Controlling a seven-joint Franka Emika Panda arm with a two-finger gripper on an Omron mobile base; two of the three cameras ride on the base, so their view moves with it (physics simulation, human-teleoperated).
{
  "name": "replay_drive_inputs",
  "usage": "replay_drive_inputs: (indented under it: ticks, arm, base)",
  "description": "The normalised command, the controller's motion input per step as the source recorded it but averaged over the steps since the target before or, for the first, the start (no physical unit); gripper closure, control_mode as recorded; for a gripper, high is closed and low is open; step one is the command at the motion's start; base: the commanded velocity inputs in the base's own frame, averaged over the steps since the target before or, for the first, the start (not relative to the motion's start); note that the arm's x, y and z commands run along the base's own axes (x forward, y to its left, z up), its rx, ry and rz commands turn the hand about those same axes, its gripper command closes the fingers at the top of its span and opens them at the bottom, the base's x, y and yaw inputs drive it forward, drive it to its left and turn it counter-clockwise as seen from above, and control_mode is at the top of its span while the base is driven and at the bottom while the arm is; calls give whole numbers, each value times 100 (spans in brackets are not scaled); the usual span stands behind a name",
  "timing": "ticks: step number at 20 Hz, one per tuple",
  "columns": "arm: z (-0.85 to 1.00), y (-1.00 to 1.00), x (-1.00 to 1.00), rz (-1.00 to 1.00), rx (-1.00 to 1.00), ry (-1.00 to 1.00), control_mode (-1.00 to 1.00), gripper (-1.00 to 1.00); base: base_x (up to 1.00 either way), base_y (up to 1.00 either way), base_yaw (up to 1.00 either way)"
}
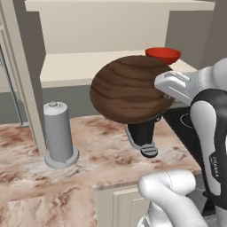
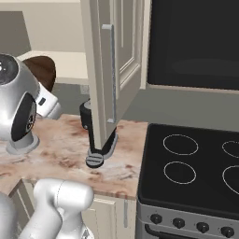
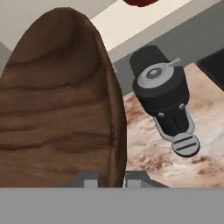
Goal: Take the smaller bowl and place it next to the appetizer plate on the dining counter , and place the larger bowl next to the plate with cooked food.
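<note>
Gripper (image 3: 110, 177) clamps the rim of the wooden bowl (image 1: 128, 88), holding it tilted above the marble worktop (image 1: 88, 164), beside the cabinet shelf (image 1: 71, 66) where the red bowl (image 1: 163, 54) sits. Best to carry it level, clearing the coffee machine (image 3: 164, 100) below.

left base: behind my arm, facing the worktop (image 1: 40, 164)
right base: same worktop, from the right
hand: close along the wooden bowl (image 3: 57, 105)
</note>
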Motion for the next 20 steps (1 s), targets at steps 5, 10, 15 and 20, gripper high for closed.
replay_drive_inputs:
  ticks: [5, 10, 15, 20]
  arm:
    - [-17, -28, -61, -22, 0, 0, -100, 100]
    - [-4, -15, -21, -9, 0, 0, 100, 100]
    - [0, 0, 0, 0, 0, 0, 100, 100]
    - [0, 0, 0, 0, 0, 0, 100, 100]
  base:
    - [0, 0, 0]
    - [-53, -23, -10]
    - [-100, -11, -4]
    - [-98, -23, 9]
